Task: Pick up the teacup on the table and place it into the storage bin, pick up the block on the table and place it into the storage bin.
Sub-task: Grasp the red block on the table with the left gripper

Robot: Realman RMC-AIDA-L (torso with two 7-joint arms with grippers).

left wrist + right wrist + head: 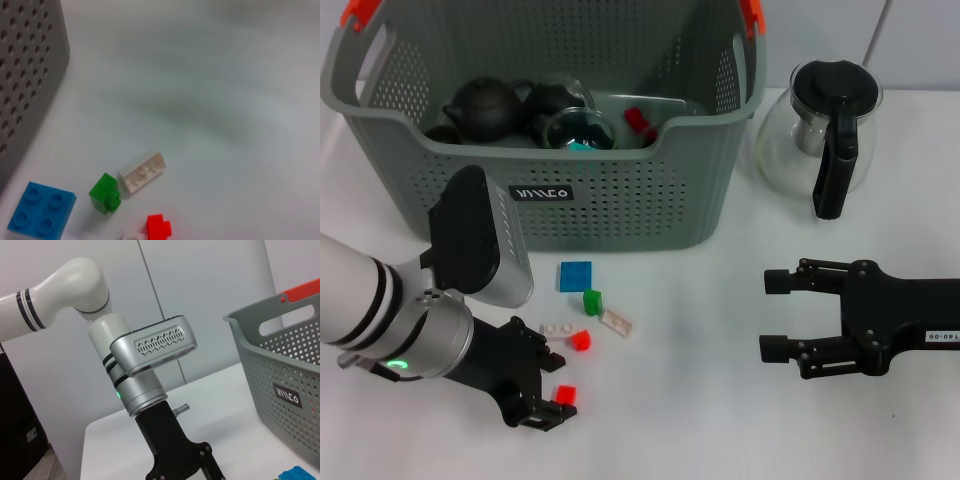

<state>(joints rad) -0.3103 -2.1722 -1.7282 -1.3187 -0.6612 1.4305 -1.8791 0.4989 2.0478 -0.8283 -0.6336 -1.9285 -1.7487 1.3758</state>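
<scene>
On the white desk [720, 420], nearest the robot, the left tool [548, 405] straddles a small red block [565, 394], evidently to carry it off. The right tool [772, 316] rests open and idle beside it. Beyond the loose blue brick [574, 275] stands the grey storage bin [620, 200], already holding dark teaware.

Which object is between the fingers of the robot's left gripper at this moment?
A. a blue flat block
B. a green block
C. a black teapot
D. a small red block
D: in the head view the left gripper sits low on the table with a small red block between its fingertips, while the blue flat block and the green block lie free on the table and the black teapot is inside the storage bin.
</scene>
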